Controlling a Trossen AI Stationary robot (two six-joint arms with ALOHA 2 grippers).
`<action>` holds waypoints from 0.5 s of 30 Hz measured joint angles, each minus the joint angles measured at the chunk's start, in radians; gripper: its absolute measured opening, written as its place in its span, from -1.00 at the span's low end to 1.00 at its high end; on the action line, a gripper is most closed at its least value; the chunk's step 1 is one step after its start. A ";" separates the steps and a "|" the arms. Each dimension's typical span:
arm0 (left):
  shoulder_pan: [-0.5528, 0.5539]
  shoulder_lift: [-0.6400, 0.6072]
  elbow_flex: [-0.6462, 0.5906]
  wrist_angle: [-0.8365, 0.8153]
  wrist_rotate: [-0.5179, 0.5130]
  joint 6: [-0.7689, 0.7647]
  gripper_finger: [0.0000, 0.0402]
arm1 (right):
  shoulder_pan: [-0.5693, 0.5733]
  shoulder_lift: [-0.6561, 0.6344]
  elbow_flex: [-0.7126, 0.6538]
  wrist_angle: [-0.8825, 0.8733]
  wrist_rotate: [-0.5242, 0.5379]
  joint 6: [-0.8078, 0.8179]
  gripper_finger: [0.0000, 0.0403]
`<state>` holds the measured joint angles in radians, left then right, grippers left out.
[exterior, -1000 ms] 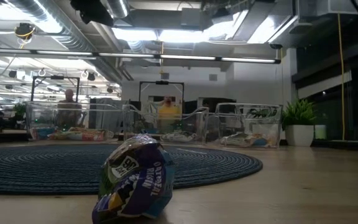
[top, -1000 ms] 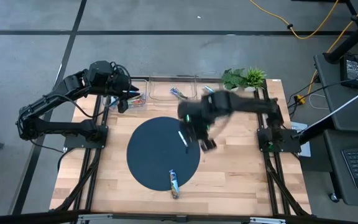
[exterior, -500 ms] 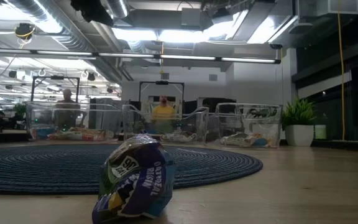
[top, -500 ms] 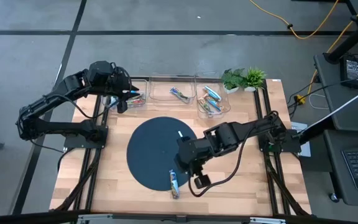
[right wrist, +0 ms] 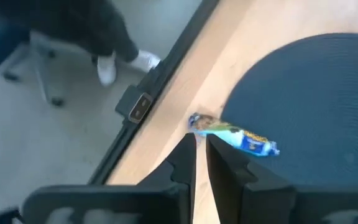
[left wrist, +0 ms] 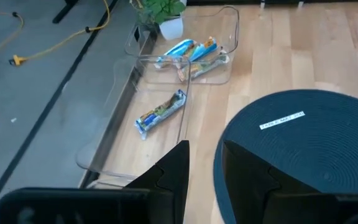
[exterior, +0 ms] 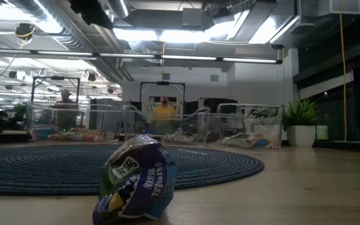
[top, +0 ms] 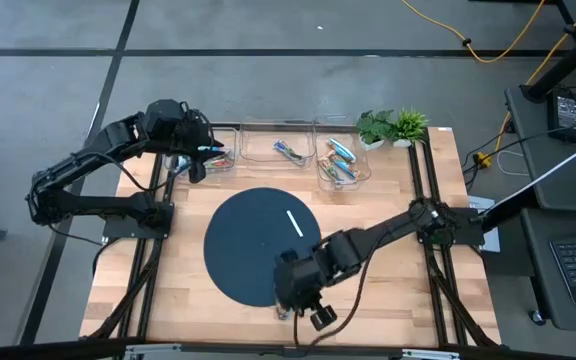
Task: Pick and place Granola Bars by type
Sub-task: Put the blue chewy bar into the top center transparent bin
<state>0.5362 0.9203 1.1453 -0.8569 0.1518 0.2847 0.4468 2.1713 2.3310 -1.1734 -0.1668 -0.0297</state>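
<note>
R hand (right wrist: pixel 201 146) swung down over blue bar (right wrist: pixel 235 134), nearly closed, empty, L hand (left wrist: pixel 202 163) part-open.

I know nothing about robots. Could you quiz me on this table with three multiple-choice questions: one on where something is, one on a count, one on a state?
1. Where does the blue foil-wrapped bar lie?
A. In a bin
B. Across the edge of the round dark blue mat
C. In a plant pot

2. How many clear plastic bins line the far edge?
A. One
B. Two
C. Three

3. Is that bar held?
A. No, it lies loose
B. Yes, lifted
C. Yes, by both arms

Answers: B, as one end rests on wood; C, as three stand side by side; A, as it lies just ahead of the right gripper.
</note>
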 joint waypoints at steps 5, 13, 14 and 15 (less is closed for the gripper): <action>0.000 0.000 -0.021 -0.017 0.002 -0.010 -0.57 | 0.002 0.063 0.000 -0.015 0.005 -0.079 -0.75; 0.000 0.000 -0.029 -0.038 0.004 -0.038 -0.57 | -0.037 0.141 0.000 -0.010 -0.025 -0.289 -0.22; 0.000 0.000 -0.029 -0.037 0.004 -0.039 -0.57 | -0.041 0.149 0.000 -0.010 0.003 -0.336 -0.15; 0.000 0.000 -0.029 -0.037 0.004 -0.039 -0.57 | -0.045 0.158 0.000 -0.010 0.035 -0.379 -0.09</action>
<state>0.5362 0.9207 1.1160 -0.8944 0.1555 0.2455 0.4017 2.3290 2.3310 -1.1830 -0.1323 -0.4086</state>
